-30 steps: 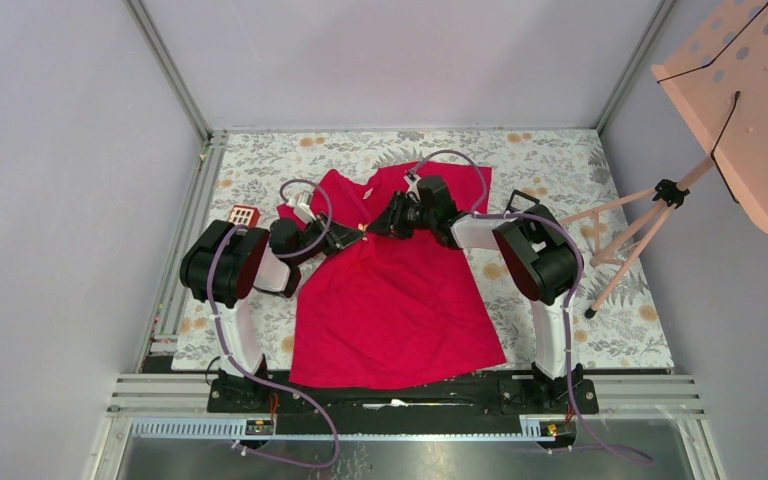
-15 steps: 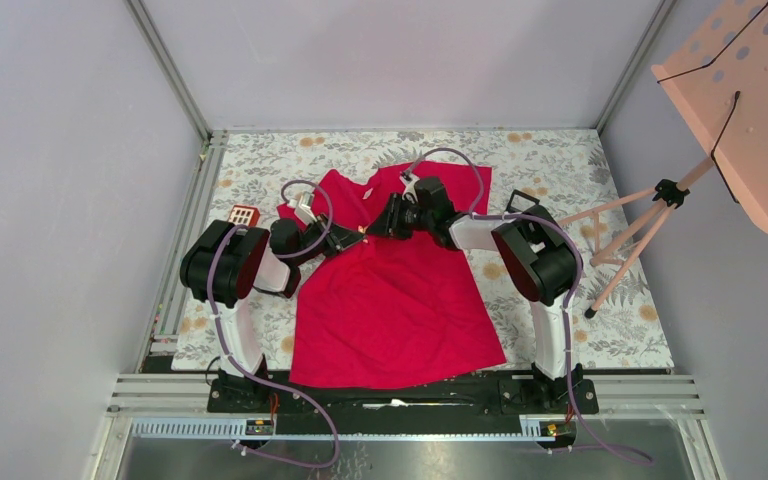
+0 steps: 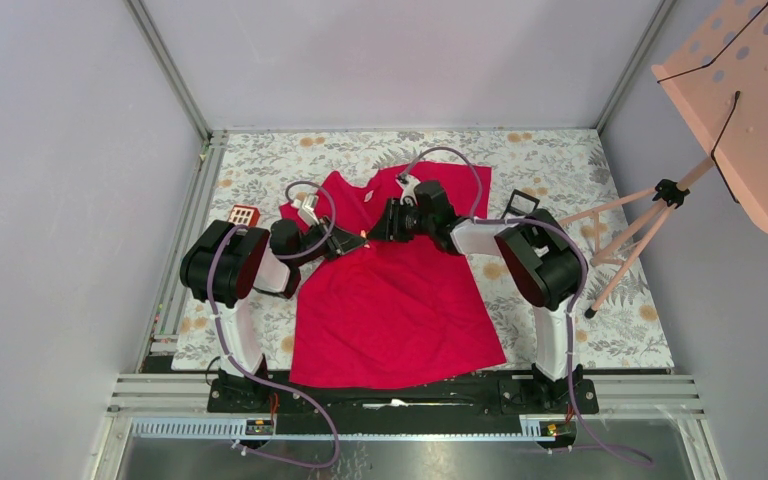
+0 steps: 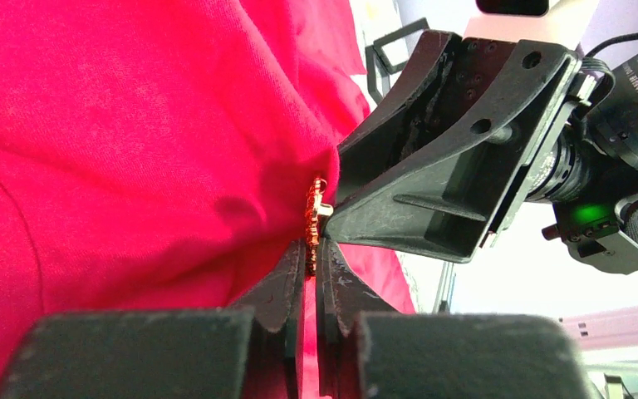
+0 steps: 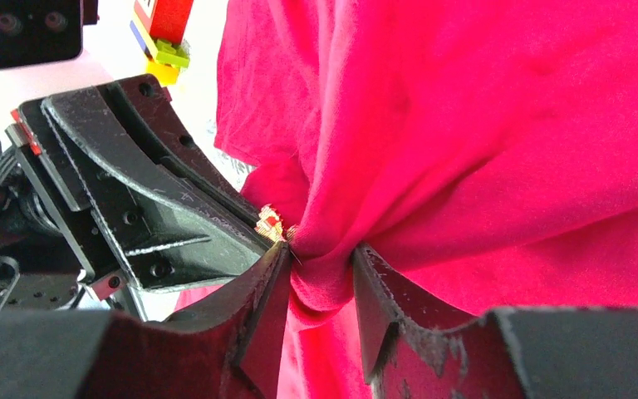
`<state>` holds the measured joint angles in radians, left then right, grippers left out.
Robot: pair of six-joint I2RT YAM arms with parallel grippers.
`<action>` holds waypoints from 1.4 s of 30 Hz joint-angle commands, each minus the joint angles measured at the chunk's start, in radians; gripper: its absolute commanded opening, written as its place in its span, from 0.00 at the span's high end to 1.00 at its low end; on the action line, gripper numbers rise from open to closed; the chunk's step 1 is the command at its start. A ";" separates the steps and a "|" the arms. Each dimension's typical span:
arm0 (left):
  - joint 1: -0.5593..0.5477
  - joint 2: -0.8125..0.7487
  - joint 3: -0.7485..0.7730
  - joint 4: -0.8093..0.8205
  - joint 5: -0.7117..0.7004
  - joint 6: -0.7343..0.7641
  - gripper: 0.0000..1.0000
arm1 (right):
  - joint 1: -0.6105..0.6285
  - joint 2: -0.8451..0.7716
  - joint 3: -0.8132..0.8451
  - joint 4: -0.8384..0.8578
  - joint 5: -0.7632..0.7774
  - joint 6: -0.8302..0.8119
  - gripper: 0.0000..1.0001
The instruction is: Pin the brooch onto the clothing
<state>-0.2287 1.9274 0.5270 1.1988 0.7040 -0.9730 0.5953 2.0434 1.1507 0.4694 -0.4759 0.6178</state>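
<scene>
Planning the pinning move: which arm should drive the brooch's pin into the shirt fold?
Left, probably. The left gripper is shut on the brooch, which touches the bunched fold; the right gripper only pinches the red shirt.

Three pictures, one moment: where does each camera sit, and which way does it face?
Top external: above and behind the robot, facing down on the bright red short-sleeved T-shirt on the grey floral tablecloth; left arm and right arm show.
Left wrist: on the left wrist, facing along the left tool, shut on the tiny orange-and-yellow flower-like brooch.
Right wrist: on the right wrist, facing along the right tool, pinching a T-shirt fold.
Shared: both wrist views show the brooch and the opposite tool.
</scene>
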 commanded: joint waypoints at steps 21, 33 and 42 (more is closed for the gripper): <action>-0.015 -0.054 -0.054 0.220 0.205 -0.026 1.00 | 0.123 -0.275 -0.264 0.230 0.422 -0.237 0.64; -0.011 -0.037 -0.067 0.217 0.148 -0.039 1.00 | 0.122 -0.291 -0.264 0.229 0.366 -0.200 0.62; -0.009 -0.041 -0.081 0.210 0.129 -0.037 1.00 | 0.122 -0.325 -0.267 0.215 0.397 -0.201 0.61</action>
<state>-0.2333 1.9137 0.4618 1.3357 0.8249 -1.0203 0.7200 1.7710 0.8730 0.6395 -0.1158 0.4263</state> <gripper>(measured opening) 0.043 0.384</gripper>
